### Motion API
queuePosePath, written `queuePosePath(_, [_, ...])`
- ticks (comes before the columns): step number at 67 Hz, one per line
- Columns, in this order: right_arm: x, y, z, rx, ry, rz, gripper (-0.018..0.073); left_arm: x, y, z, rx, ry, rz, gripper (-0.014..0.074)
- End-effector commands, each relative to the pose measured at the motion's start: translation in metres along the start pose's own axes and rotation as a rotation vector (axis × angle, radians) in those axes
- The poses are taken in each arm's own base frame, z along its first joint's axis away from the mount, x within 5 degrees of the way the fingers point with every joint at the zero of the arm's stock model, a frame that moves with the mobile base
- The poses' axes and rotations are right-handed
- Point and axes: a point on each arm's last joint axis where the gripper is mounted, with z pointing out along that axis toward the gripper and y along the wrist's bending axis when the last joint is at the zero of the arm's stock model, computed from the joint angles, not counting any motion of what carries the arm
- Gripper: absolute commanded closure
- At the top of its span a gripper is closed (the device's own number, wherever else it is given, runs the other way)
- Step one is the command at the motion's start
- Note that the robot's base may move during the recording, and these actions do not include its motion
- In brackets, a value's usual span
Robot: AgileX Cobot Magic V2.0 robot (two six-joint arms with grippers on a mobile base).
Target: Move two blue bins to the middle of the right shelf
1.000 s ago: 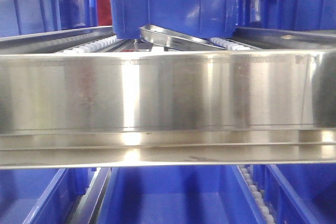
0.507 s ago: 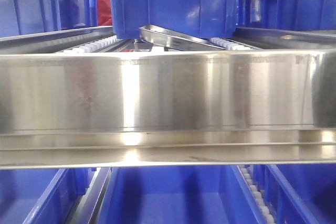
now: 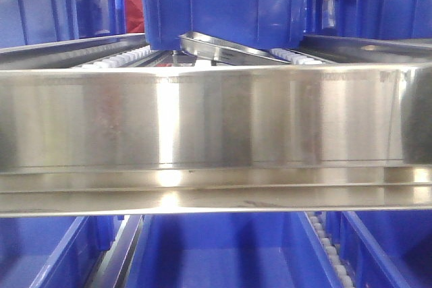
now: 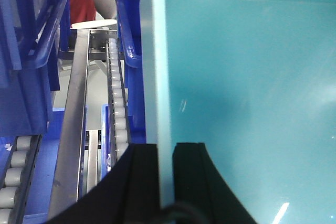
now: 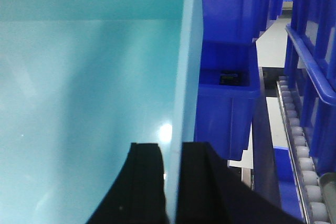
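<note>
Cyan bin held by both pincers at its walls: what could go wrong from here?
1. The left pincer and right pincer each pinch only a thin wall of the cyan bin; uneven arm motion could make it slip or tilt.
2. The dark blue bins stand close beside both walls, so a sideways drift may bump them.

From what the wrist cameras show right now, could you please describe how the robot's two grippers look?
The left gripper has two matte black fingers, flat on their facing sides and flaring outward in a curve towards the base. The right gripper looks the same. No markings show on either.
</note>
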Motion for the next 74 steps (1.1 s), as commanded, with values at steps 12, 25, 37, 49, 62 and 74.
queuePosePath(12, [-0.013, 0.0012, -0.0083, -0.013, -0.094, -0.026, 0.0722, -0.0111, -0.0041, -0.0116, 0.032, -0.074, -0.004, 0.0707])
queuePosePath(25, [-0.0127, 0.0012, -0.0075, -0.012, -0.092, -0.026, 0.0722, -0.0111, -0.0041, -0.0116, 0.032, -0.074, -0.004, 0.0707])
queuePosePath(37, [-0.0122, 0.0012, -0.0068, -0.012, -0.09, -0.026, 0.0722, -0.0111, -0.0041, -0.0116, 0.032, -0.074, -0.004, 0.0707])
queuePosePath(49, [-0.0129, 0.0013, -0.007, -0.014, -0.097, -0.026, 0.0722, -0.0111, -0.0041, -0.0116, 0.032, -0.074, -0.004, 0.0707])
queuePosePath(62, [-0.0129, 0.0013, -0.007, -0.014, -0.097, -0.026, 0.0722, -0.0111, -0.0041, -0.0116, 0.032, -0.074, -0.004, 0.0707])
queuePosePath(74, [-0.0129, 0.0013, -0.007, -0.014, -0.097, -0.026, 0.0722, -0.0111, -0.0041, -0.0116, 0.032, -0.074, -0.004, 0.0707])
